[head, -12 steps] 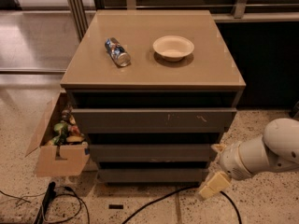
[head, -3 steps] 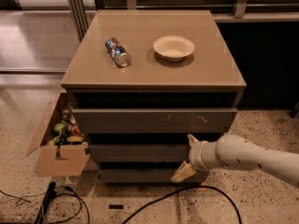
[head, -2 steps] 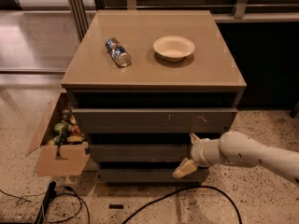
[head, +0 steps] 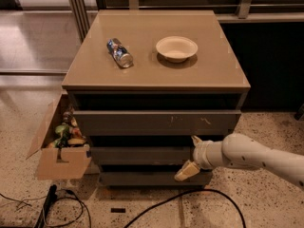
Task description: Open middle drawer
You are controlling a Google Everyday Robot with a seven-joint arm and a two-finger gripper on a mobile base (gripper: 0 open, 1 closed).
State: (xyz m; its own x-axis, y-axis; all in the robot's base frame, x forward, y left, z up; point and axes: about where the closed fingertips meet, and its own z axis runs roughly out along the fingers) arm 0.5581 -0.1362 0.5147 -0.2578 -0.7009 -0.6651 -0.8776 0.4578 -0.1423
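The middle drawer (head: 140, 155) is the plain grey-brown front between the scuffed top front (head: 156, 122) and the bottom front (head: 152, 178). It shows only a dark gap above it, and its inside is hidden. My gripper (head: 190, 156) is at the right end of this front, on a white arm (head: 247, 153) that comes in from the right. It is open: one cream fingertip (head: 195, 140) is at the front's top edge and the other (head: 185, 171) is below its bottom edge.
On the cabinet top (head: 209, 75) lie a crushed can (head: 119, 52) and a cream bowl (head: 176, 48). An open cardboard box (head: 59, 151) of snacks stands at the cabinet's left. Black cables (head: 156, 208) run over the speckled floor in front.
Over four seconds my gripper has moved left and down from beside the cabinet's lower right corner to the middle drawer's front. In the last second it has barely shifted.
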